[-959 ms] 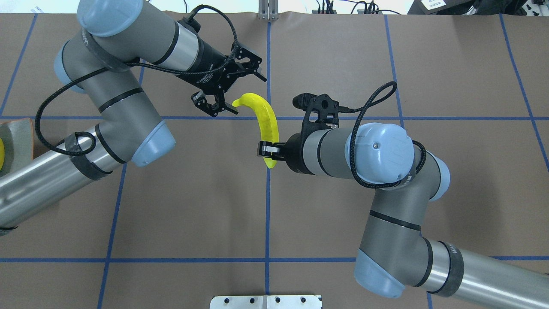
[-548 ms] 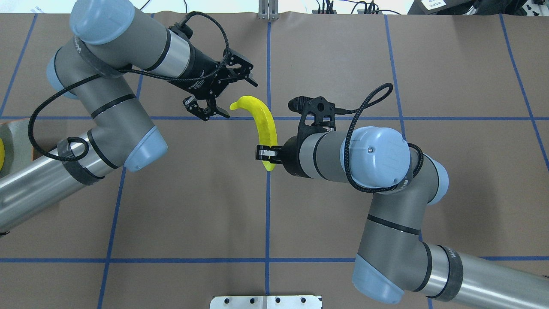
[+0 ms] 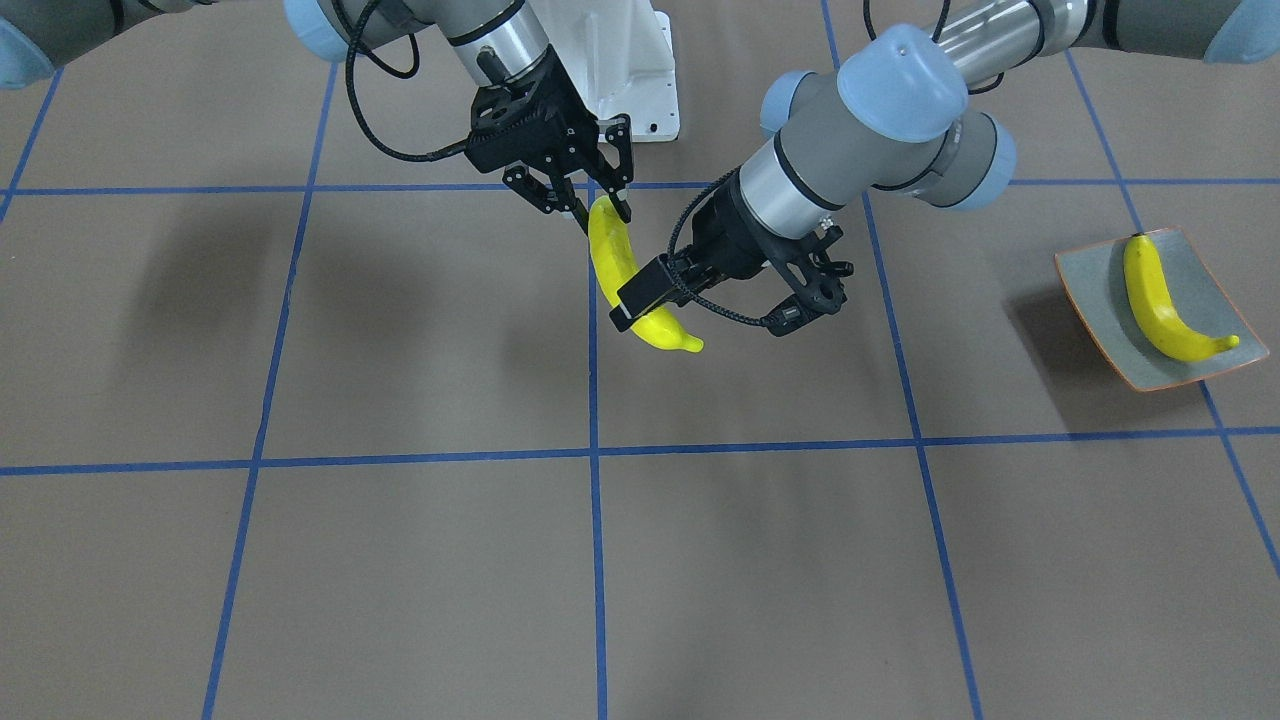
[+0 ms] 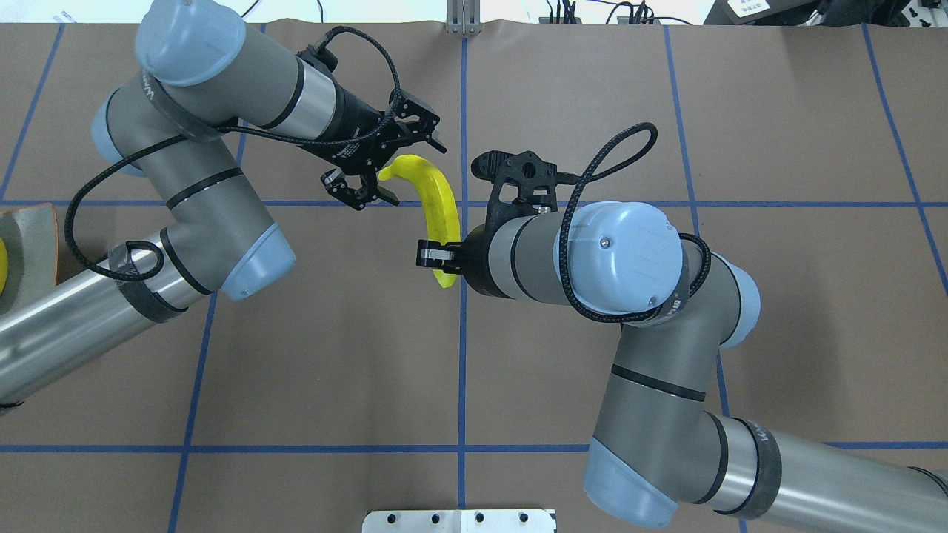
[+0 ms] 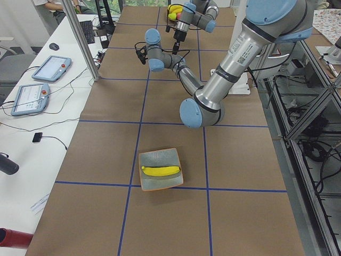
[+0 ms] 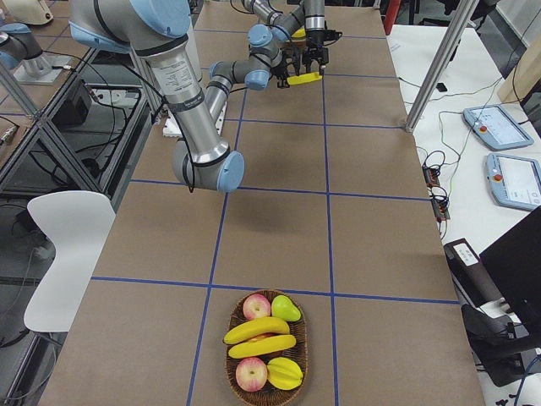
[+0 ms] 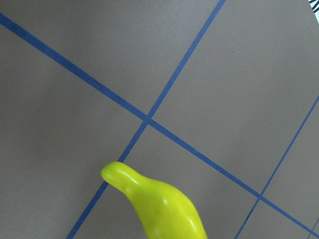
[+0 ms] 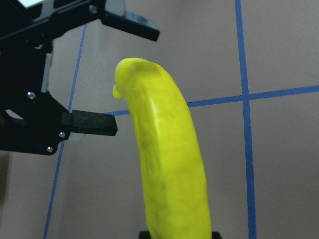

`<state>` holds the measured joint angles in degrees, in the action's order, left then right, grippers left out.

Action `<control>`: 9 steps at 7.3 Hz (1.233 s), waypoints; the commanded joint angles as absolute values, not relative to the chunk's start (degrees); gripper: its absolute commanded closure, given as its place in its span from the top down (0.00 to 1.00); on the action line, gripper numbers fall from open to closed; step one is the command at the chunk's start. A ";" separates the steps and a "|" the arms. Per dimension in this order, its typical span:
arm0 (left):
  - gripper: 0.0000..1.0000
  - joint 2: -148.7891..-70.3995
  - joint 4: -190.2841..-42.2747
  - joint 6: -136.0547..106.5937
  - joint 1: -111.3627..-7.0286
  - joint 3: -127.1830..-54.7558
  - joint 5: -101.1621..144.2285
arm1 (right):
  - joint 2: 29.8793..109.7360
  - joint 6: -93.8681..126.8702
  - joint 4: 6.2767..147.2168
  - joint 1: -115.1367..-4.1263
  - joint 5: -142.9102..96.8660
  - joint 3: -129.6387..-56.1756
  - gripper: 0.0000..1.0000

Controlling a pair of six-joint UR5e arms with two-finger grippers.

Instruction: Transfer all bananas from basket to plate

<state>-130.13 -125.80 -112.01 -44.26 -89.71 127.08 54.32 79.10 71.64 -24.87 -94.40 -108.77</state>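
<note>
1. Yellow, glossy: held banana (image 4: pixel 437 203) aloft over mid surface (image 4: pixel 333 355) in the overhead view. Long axis running away from the robot, far tip curling toward its left. Right gripper (image 4: pixel 443 255) pinching the near end. Left gripper (image 4: pixel 416 175) spread wide, jaws either side of the far tip, seemingly not touching.
2. Front-facing view: same arrangement, right gripper clamped at the robot-side end, left gripper agape around the outer end. Plate (image 3: pixel 1100 290) well off on the robot's left, carrying one plated banana (image 3: pixel 1155 300) lying flat. Left arm clearly the nearer to it.
3. Right wrist view: held banana filling the middle. Left gripper's black jaws in frame, one beside the tip, the other above it, a gap at each.
4. Left wrist view: only the tip poking up from the bottom edge, over blue tape lines (image 7: pixel 147 118). No jaws in frame.
5. Right-end view: basket (image 6: pixel 226 364) at the near end of the surface, well apart from both arms, holding two basket bananas (image 6: pixel 258 328) among other fruit.
6. Judged a hand-over under way: one delivered, one in transit, two waiting. Next likely need: closing the left gripper across the short axis near the tip before the right lets go. Possible trouble: a slippery pinch on that narrow, curved end.
</note>
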 commanded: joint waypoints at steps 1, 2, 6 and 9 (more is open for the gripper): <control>0.50 -130.34 -125.86 -112.41 -44.03 -89.91 126.91 | 54.05 79.10 71.98 -24.87 -94.39 -108.81 0.00; 0.16 -130.43 -125.86 -112.59 -44.03 -90.09 126.91 | 54.05 79.19 71.98 -24.87 -94.31 -108.81 0.00; 0.00 -130.69 -125.68 -112.94 -44.03 -90.09 126.83 | 54.40 79.10 71.72 -24.87 -94.48 -109.07 1.00; 0.00 -127.29 -125.42 -111.80 -44.91 -91.66 128.05 | 61.32 79.19 71.37 -25.83 -94.92 -116.61 1.00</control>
<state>-129.44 -125.54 -112.32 -44.33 -90.61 127.38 58.08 79.15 71.59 -25.30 -94.88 -113.42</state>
